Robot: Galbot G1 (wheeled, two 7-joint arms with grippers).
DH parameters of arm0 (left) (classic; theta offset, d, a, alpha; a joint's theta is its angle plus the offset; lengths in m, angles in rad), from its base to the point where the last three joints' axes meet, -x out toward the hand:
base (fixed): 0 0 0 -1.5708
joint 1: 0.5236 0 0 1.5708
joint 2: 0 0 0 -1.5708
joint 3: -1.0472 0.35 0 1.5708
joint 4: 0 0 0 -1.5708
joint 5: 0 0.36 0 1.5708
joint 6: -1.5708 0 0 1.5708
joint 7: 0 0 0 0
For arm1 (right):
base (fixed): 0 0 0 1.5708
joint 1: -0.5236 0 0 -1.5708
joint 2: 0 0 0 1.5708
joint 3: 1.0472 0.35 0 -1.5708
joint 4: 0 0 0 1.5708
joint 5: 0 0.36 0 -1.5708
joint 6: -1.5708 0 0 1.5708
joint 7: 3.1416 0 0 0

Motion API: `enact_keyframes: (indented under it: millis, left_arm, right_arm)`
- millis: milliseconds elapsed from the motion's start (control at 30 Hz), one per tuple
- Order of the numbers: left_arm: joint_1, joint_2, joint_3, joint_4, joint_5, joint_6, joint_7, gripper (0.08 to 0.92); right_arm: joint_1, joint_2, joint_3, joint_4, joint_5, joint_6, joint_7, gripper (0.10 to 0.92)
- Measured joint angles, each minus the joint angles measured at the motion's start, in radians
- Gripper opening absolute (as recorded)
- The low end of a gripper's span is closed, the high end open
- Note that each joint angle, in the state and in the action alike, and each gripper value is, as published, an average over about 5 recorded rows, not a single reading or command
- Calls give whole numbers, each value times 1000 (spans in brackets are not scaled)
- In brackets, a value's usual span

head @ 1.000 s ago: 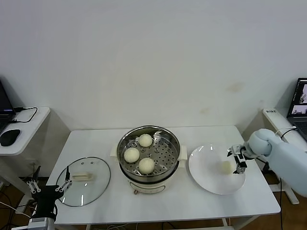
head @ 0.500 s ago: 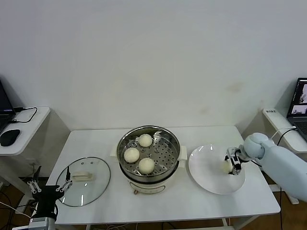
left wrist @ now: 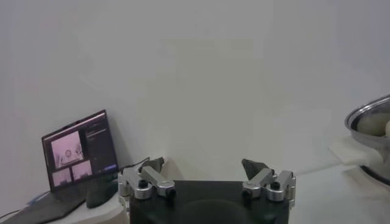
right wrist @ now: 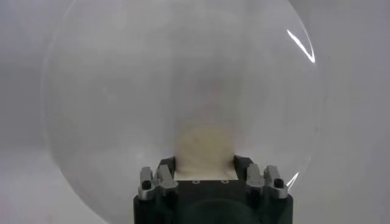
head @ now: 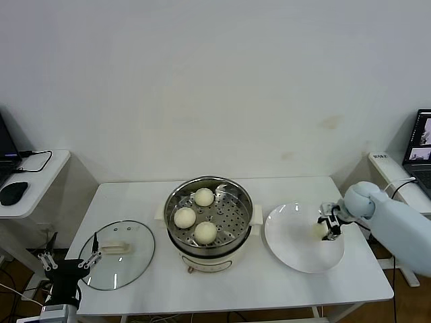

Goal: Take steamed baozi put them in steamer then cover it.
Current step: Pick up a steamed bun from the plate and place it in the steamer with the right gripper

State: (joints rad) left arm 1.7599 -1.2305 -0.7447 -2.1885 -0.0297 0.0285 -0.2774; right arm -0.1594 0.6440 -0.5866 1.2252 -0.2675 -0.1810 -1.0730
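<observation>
Three steamed baozi (head: 204,197) (head: 184,217) (head: 205,231) lie in the steamer (head: 232,202), a shiny perforated basket on a cream pot base at the table's middle. A fourth baozi (head: 318,231) is over the right part of the white plate (head: 289,239). My right gripper (head: 328,226) is shut on it; in the right wrist view the baozi (right wrist: 204,146) is squeezed between the fingers (right wrist: 165,171) of my right gripper (right wrist: 205,160) over the plate (right wrist: 152,79). My left gripper (head: 69,258) is parked open and empty above the table's front left corner.
The glass lid (head: 118,254) with a cream handle lies flat on the table's left part. A side desk with a mouse (head: 13,192) stands far left. In the left wrist view, the left gripper (left wrist: 203,162) faces a laptop (left wrist: 79,155) and the steamer's rim (left wrist: 370,114).
My right gripper moved left onto the fourth baozi and shut on it. The left arm has not moved.
</observation>
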Motion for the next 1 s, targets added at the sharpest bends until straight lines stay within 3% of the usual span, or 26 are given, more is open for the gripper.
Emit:
enact_keyframes:
  millis: [500, 1000]
  left_arm:
    - [-11, -2, 26, -8, 8, 1, 1, 823]
    - [-4, -14, 9, -7, 8, -10, -3, 823]
  right_arm:
    - [411, -71, -303, 254, 307, -141, 41, 618]
    - [674, 200, -533, 289, 631, -324, 177, 619]
